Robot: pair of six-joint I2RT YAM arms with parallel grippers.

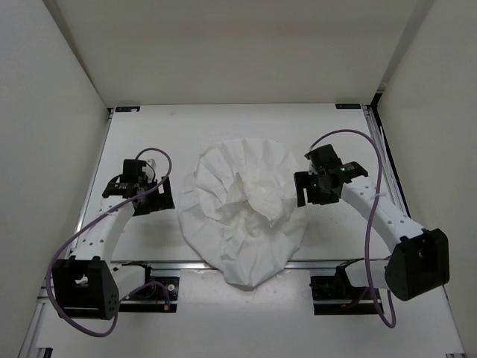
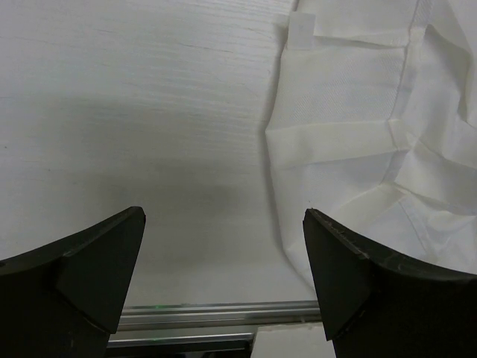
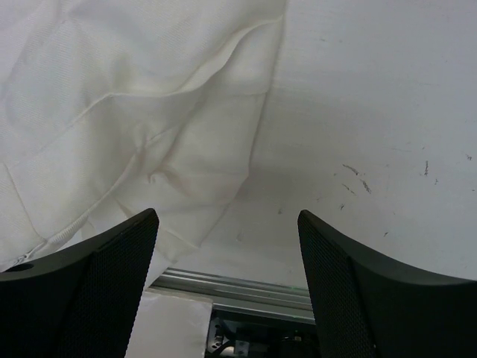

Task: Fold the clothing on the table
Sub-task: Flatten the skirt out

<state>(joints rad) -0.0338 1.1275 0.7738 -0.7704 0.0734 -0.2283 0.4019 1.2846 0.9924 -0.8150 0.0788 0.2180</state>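
— Where's the clothing (image 1: 242, 212)?
— Mid-surface (image 1: 149, 127), spread round, bunched at its centre. Its near edge laps over the front rail (image 1: 171, 263).
— Fingers?
— My left fingers (image 2: 89, 276) stand apart over bare surface just left of the clothing's edge, empty. My right fingers (image 3: 89, 287) are apart too, straddling its right edge, gripping nothing.
— Room?
— Bare surface beyond the clothing, and strips on both sides out to the walls (image 1: 52, 149).

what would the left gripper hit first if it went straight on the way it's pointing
Probably bare table: the left gripper points down at it, with the clothing edge just beside. Depth is unclear.
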